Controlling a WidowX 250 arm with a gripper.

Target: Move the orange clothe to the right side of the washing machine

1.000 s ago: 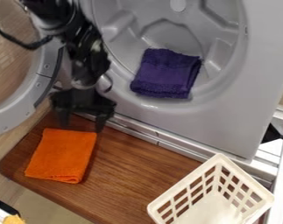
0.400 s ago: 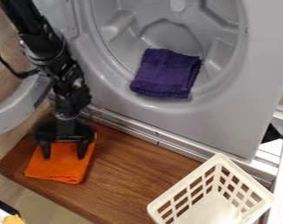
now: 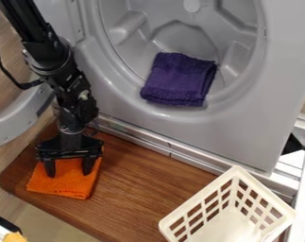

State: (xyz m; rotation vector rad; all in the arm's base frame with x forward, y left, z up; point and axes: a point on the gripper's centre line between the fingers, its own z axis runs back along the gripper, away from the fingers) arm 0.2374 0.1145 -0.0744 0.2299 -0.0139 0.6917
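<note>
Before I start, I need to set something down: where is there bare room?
The board shows bare wood between the orange cloth and the basket, up toward the washer's bottom edge. It is crowded at the board's left end, where the end effector is at the cloth.

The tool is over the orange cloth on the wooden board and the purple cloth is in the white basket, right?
Wrong place for the purple cloth: the camera view shows it inside the washing machine. The tool is over the orange cloth on the wooden board.
</note>
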